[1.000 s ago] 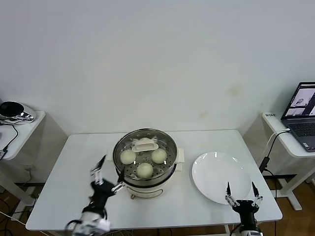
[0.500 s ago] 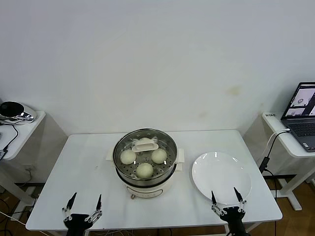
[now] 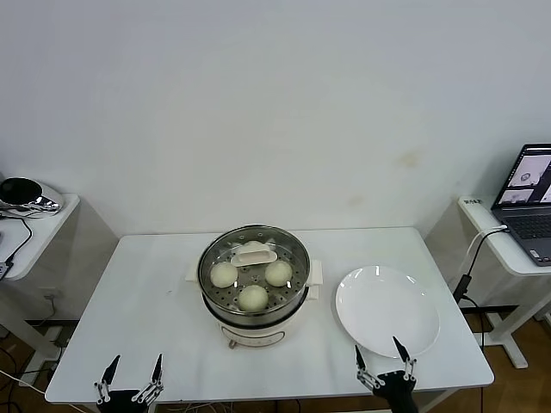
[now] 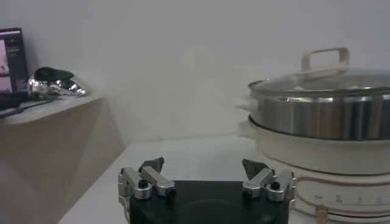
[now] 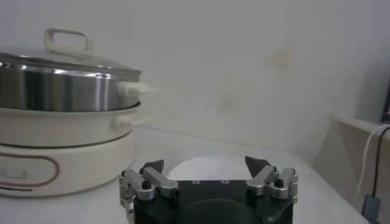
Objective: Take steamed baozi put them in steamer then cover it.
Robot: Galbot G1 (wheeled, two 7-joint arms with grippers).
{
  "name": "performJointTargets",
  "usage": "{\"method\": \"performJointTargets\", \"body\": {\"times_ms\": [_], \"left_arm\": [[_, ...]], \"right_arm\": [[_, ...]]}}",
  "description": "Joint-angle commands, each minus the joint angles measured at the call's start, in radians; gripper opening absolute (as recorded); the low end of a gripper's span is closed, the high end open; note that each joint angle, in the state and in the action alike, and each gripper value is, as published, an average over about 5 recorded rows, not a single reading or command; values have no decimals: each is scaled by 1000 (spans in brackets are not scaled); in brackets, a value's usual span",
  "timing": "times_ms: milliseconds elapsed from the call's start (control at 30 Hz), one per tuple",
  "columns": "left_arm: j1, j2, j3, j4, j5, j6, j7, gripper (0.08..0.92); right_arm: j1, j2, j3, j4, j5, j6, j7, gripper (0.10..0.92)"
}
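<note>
Baozi sit in the steamer at desk centre, cover on top — task looks finished, I judge. Plate lies bare at 3 o'clock. Left gripper at 7 and right gripper at 5 hang off the desk edge, fingers released, grasping nothing.

The steamer stands mid-table, the cover on it and the steamed baozi inside. A plate lies just to its right. The left gripper and right gripper sit at the table's near edge, a laptop on a side desk far right.
</note>
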Motion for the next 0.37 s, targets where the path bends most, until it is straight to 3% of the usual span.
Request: {"method": "performJointTargets", "body": {"times_ms": [33,367], "left_arm": [[-9,-1,-15,29,-70,8,25,823],[-14,-3,-9,31,-63,19,38,823]], "right_arm": [[-24,3,-16,40,15,-49,-7,823],[-35,4,-23,44,-5,-50,3,823]]}}
